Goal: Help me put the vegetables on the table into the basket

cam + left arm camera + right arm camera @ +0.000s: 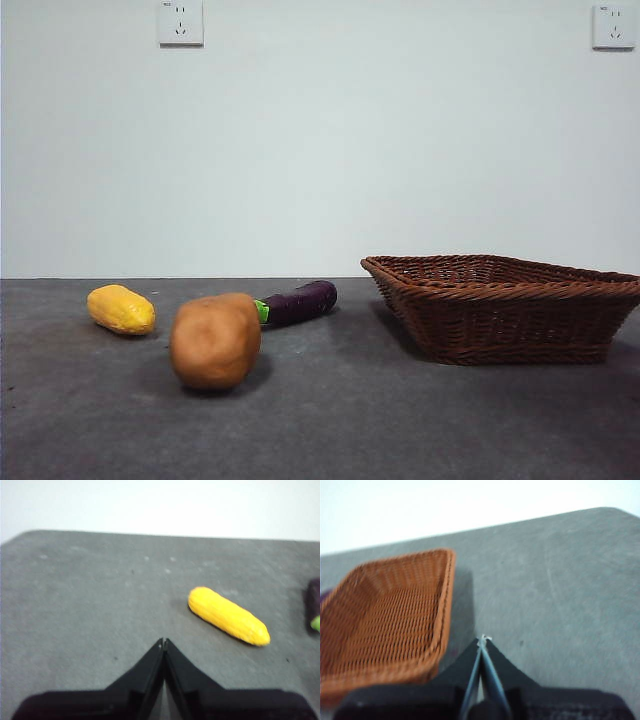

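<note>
Both claws sit pinched together with nothing between the jaws: the left claw (163, 641) hangs over bare grey bench (90, 605) with the yellow ridged oblong (228, 615) lying near its tip, and the right claw (483, 639) hangs just beside one flared wall of the basket (385, 625); neither arm shows in the front view. On the bench (330, 420) there are three vegetables and one basket. Nearest, in the lower left-centre of the front frame, stands the potato-like lump (215, 341), rounded, matte, orange-brown, the largest of the three. Behind it, and partly hidden by it, lies the eggplant (297, 302), slim, glossy dark purple with a bright green cap toward the lump. At the left, well apart from the basket, lies the yellow oblong (121, 309), its skin ridged lengthwise. The basket (505, 308) sits at the right of the frame, dark brown woven wicker, shallow and rectangular, with flared sides and a braided rim; nothing shows inside it. Farthest back, two white wall sockets (180, 22) sit at the upper left and upper right; their small markings are too fine to read.
</note>
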